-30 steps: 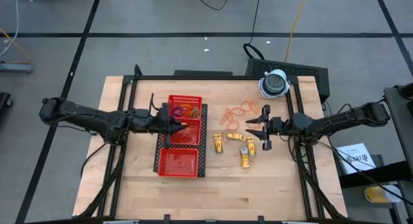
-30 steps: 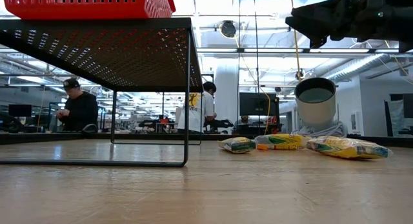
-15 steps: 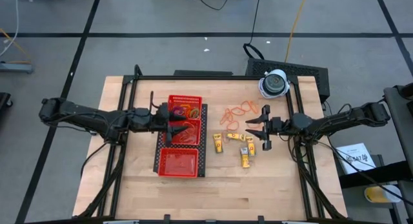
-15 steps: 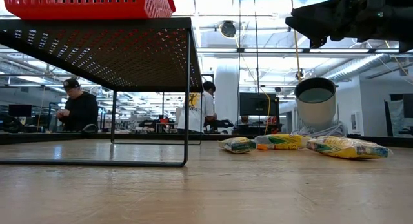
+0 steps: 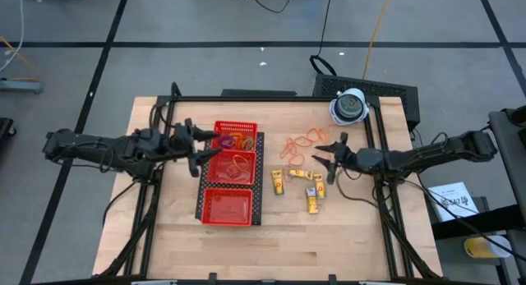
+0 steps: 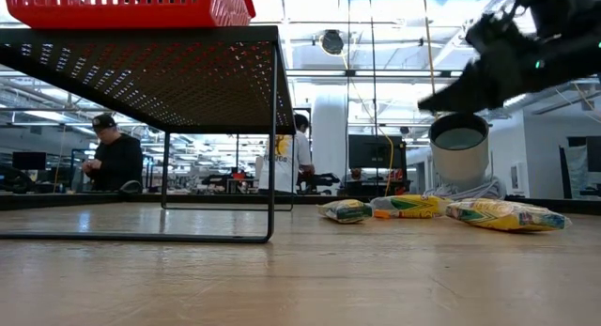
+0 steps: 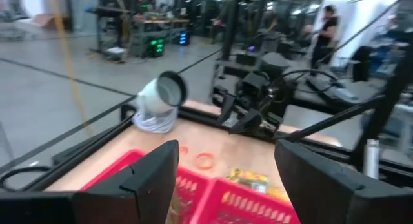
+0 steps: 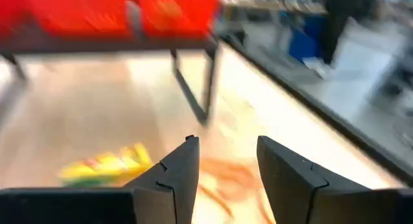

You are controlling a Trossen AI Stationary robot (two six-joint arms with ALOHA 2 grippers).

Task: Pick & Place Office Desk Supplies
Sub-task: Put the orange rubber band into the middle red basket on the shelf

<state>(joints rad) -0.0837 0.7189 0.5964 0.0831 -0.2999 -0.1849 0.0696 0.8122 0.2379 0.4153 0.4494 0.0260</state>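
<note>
The table (image 5: 164, 236) has bare wood along its left side and across the whole near edge, with a black frame running around its rim.

The left gripper (image 5: 200, 145) hangs at the left edge of the red tray (image 5: 205, 208), by its upper and middle compartments, fingers apart and empty; the arm reaches in level from the table's left side. The tray sits on a black perforated stand (image 6: 150, 72). Its top compartment holds colored rings (image 5: 236, 140), the middle one orange rubber bands (image 5: 239, 163), and the bottom one looks bare.

Right of the tray, yellow packets (image 5: 279, 183) lie scattered on the wood, appearing in a row when seen from table height. Above them lies a loose heap of orange bands (image 5: 302, 143). The right gripper (image 5: 331, 157) hovers just right of that heap, above the packets, fingers spread and holding nothing; its arm stretches in from the right edge. A white round dome (image 5: 349, 106) stands at the far right corner, well apart from both grippers.
</note>
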